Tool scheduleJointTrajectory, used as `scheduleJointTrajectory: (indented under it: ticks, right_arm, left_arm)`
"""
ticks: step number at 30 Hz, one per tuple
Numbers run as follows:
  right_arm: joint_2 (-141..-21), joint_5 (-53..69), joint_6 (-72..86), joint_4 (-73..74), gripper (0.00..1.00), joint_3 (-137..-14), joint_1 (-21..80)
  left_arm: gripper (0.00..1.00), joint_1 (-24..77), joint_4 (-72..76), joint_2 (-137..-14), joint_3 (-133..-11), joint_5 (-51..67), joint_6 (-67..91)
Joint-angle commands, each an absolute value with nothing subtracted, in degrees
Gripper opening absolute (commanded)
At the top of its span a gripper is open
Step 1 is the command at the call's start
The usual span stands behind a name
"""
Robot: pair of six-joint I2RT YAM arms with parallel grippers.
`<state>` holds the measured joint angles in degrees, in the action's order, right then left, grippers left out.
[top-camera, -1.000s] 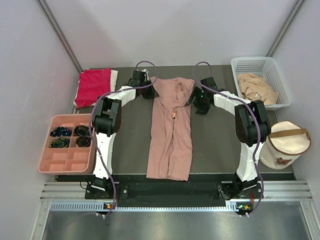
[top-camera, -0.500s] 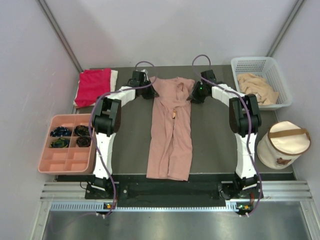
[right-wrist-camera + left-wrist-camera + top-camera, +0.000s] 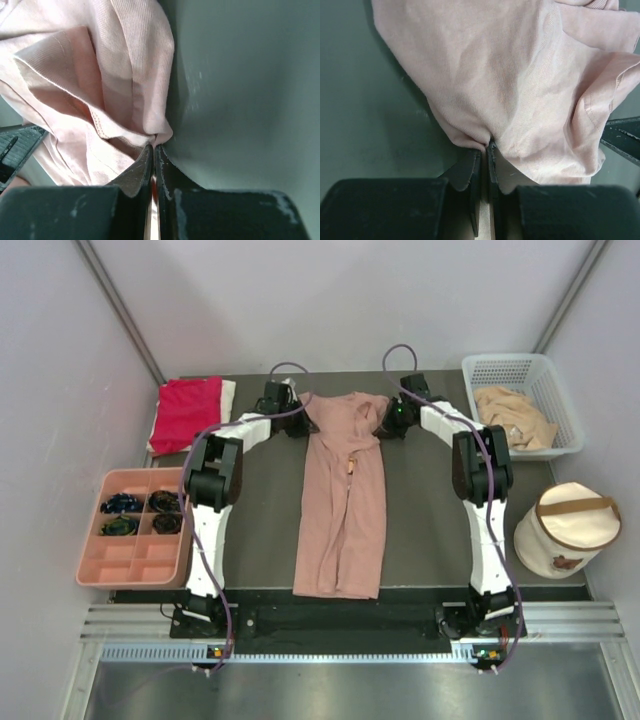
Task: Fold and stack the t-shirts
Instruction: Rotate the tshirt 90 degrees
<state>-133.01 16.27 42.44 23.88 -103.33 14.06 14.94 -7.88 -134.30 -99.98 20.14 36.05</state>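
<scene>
I am watching the dark tabletop (image 3: 430,530), where the pink shirt (image 3: 342,510) is lying as a long strip down the middle. It is running from the near edge to the far end, between my two arms, and its far end is bunching into folds. Off to the right, the cream bag (image 3: 565,530) is sitting beside the tabletop. Behind the bag, the white basket (image 3: 520,362) is holding the tan shirt (image 3: 512,415). On the left, the pink tray (image 3: 140,560) is sitting beside the tabletop. At the far left corner the red shirt (image 3: 186,410) is lying folded on the white shirt (image 3: 229,395), which is showing only along one edge. I am pinching the pink shirt's far left corner with the left tool (image 3: 485,147), its fingers pressing tight on a pucker of cloth. The right tool (image 3: 153,148) is gripping the far right corner, fingers squeezing together on a fold just above the tabletop.
</scene>
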Motion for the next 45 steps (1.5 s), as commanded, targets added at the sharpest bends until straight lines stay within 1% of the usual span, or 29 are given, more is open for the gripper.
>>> scheduleJointTrajectory:
  ticks: [1, 8, 9, 10, 11, 12, 13, 15, 16, 17, 22, 25, 30, 33, 37, 45]
  right_arm:
    - [-136.84, 14.94, 40.08, 26.10, 0.00, -110.47, 11.69]
    - [-141.24, 15.38, 38.41, 30.49, 0.00, -119.96, 10.11]
    - [-141.33, 15.47, 38.15, 30.85, 0.07, -120.84, 10.11]
    - [-141.15, 15.21, 37.45, 30.59, 0.16, -120.68, 10.11]
    - [-140.02, 14.86, 37.18, 30.06, 0.25, -119.98, 10.02]
    - [-138.79, 14.51, 36.92, 29.28, 0.38, -117.71, 10.02]
    - [-137.74, 13.63, 36.13, 27.61, 0.45, -116.29, 10.02]
    - [-133.96, 12.22, 35.25, 26.64, 0.54, -112.60, 9.93]
    - [-132.81, 11.52, 34.20, 26.11, 0.56, -111.63, 9.93]
    - [-131.41, 11.25, 33.58, 25.06, 0.57, -109.62, 10.02]
    - [-124.02, 10.20, 29.37, 23.73, 0.58, -106.26, 10.37]
    - [-123.57, 7.66, 23.33, 27.67, 0.58, -109.32, 11.86]
    - [-127.34, 4.31, 16.44, 34.70, 0.58, -119.69, 14.50]
    - [-131.65, 4.13, 13.63, 36.73, 0.57, -125.50, 15.64]
    - [-134.91, 4.22, 10.46, 35.96, 0.57, -127.70, 17.22]
    - [-140.35, 8.25, 10.90, 33.93, 0.53, -129.90, 17.58]
  left_arm:
    - [0.11, 15.03, -13.27, -139.74, -102.65, 17.32, 35.24]
    - [0.11, 14.85, -15.91, -143.17, -110.91, 16.61, 35.33]
    - [0.12, 14.85, -15.82, -143.26, -111.00, 16.79, 35.42]
    - [0.18, 14.85, -15.65, -143.00, -110.57, 16.79, 35.25]
    - [0.21, 14.77, -15.56, -142.82, -110.22, 16.79, 35.16]
    - [0.25, 14.68, -15.38, -142.04, -109.69, 16.79, 34.98]
    - [0.45, 14.42, -14.86, -141.51, -108.21, 16.79, 34.72]
    - [0.68, 14.15, -14.15, -139.50, -106.71, 16.70, 34.54]
    - [0.77, 13.80, -13.98, -138.87, -105.48, 16.53, 34.63]
    - [0.99, 13.54, -13.63, -138.08, -104.95, 16.61, 34.54]
    - [0.99, 13.01, -12.83, -131.76, -102.23, 17.23, 33.84]
    - [0.99, 12.92, -12.31, -127.19, -99.42, 17.05, 33.23]
    - [0.99, 13.01, -10.55, -118.94, -92.12, 16.70, 32.52]
    - [0.99, 12.92, -9.76, -114.54, -85.27, 16.61, 32.69]
    - [0.99, 12.92, -7.74, -109.61, -75.26, 16.35, 32.35]
    - [0.99, 12.92, -6.68, -103.72, -65.14, 17.49, 33.92]
